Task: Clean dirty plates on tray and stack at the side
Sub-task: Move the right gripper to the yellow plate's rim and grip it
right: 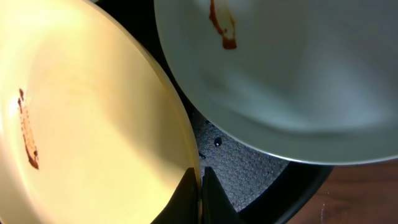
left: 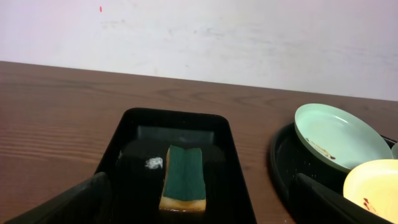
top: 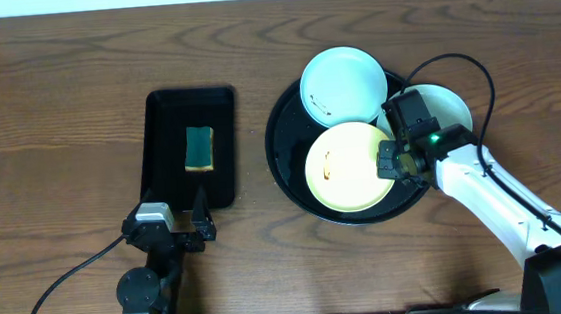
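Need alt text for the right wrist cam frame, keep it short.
The right gripper is shut on the rim of the yellow plate, which fills the left of the frame and carries a brown smudge. A mint-white plate with a reddish-brown smudge fills the upper right, and the textured black tray shows between them.

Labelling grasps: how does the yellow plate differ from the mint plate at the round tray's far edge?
The yellow plate is pale yellow, the mint plate pale green-white. The right claw pinches the yellow plate's rim; the mint plate is untouched. Both are shallow, brown-smudged, on the round tray.
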